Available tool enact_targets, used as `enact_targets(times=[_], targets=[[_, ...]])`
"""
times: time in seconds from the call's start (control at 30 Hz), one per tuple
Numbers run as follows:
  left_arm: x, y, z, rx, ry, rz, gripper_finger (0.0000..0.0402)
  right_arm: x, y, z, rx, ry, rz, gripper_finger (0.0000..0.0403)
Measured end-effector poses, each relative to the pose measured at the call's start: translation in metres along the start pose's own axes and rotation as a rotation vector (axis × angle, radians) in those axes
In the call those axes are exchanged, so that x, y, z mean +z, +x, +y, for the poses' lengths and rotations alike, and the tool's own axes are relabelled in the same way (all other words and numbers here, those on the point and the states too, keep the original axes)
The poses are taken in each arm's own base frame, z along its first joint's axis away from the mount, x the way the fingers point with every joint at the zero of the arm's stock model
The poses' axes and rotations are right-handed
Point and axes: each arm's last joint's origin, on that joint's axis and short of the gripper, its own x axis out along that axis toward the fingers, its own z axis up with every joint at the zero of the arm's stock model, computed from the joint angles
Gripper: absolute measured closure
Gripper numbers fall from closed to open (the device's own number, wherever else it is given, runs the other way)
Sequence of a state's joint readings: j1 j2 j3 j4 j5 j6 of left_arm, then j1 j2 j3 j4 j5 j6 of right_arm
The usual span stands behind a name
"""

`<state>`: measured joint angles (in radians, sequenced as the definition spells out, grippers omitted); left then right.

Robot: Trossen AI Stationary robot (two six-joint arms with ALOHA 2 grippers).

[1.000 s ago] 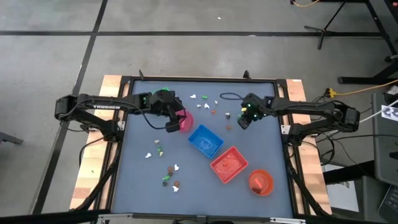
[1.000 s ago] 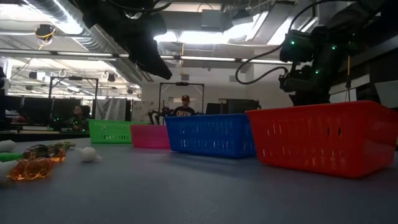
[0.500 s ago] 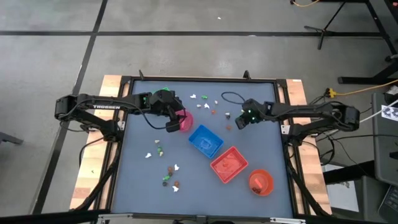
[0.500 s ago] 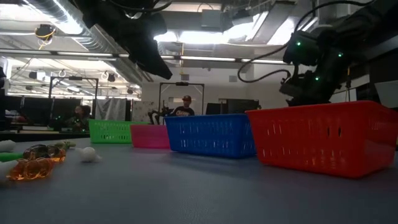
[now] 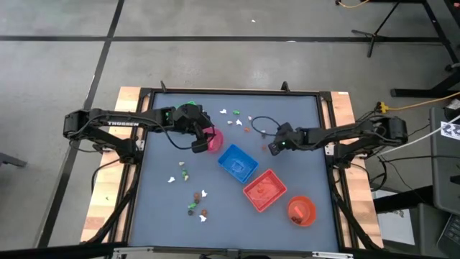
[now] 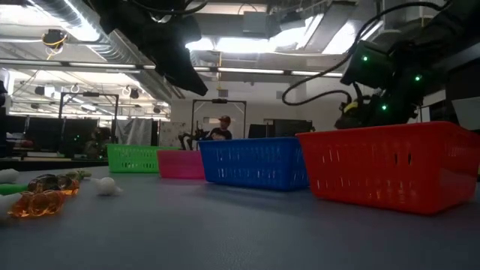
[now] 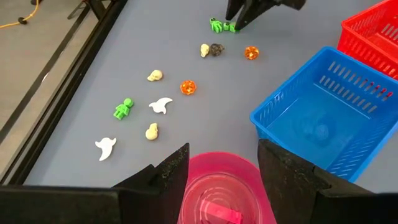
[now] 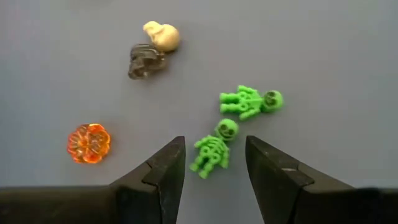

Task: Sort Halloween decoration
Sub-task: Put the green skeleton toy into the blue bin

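A: Green skeleton point(image 8: 211, 151) sits straight ahead of the right gripper point(image 8: 214, 163), lying flat on the grey table point(image 8: 348, 56), partly between the two spread fingers point(image 8: 163, 168). Nothing pinched.

B: Long axis?

A: Slanted. Head point(image 8: 227, 129) points away from the gripper and a bit to one side; legs toward the gap. The fingers stand roughly across the body, so a straight drop looks about right, perhaps with a small wrist turn.

B: Neighbours?

A: Second green skeleton point(image 8: 250, 101) just past the first one's head, close, not clearly touching. That is the crowding risk. Orange pumpkin point(image 8: 88, 142) off to one side, well clear. Grey skull point(image 8: 145, 61) and cream skull point(image 8: 161, 35) farther ahead, touching each other.

B: Other arm?

A: Left gripper point(image 7: 219, 163) hangs over the pink bowl point(image 7: 219, 194), fingers spread, holding nothing. Well apart from this cluster; the right arm is much nearer.

B: Containers?

A: In the high view the blue tray point(image 5: 237, 162) and red tray point(image 5: 264, 190) lie near the right gripper point(image 5: 274, 146). No obstacle between fingers and skeleton.
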<state>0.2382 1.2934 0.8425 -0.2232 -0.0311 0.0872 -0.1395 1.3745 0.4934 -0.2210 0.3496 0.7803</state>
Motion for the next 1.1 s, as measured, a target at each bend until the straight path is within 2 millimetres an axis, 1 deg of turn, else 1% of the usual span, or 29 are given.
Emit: enact_targets(times=[0.2,0.3,0.6,0.73,0.87,1.1], targets=[[0.0,0.0,0.0,0.0,-0.001,0.0,0.0227,-0.004,0.013,0.005,-0.021,-0.009,0.007,0.0235],[0.0,0.0,0.0,0.0,-0.002,0.0,0.0227,-0.005,0.015,0.005,-0.03,0.006,0.016,0.0245],[0.0,0.0,0.0,0.0,-0.002,0.0,0.0227,-0.005,0.015,0.005,-0.026,0.008,0.02,0.0325],[0.0,0.0,0.0,0.0,-0.002,0.0,0.0227,-0.006,0.015,0.005,-0.026,0.007,0.022,0.0349],[0.0,0.0,0.0,0.0,-0.002,0.0,0.0227,-0.004,0.014,0.006,-0.025,0.007,0.025,0.0353],[0.0,0.0,0.0,0.0,-0.001,0.0,0.0227,0.005,0.011,0.014,-0.001,-0.016,0.033,0.0347]])
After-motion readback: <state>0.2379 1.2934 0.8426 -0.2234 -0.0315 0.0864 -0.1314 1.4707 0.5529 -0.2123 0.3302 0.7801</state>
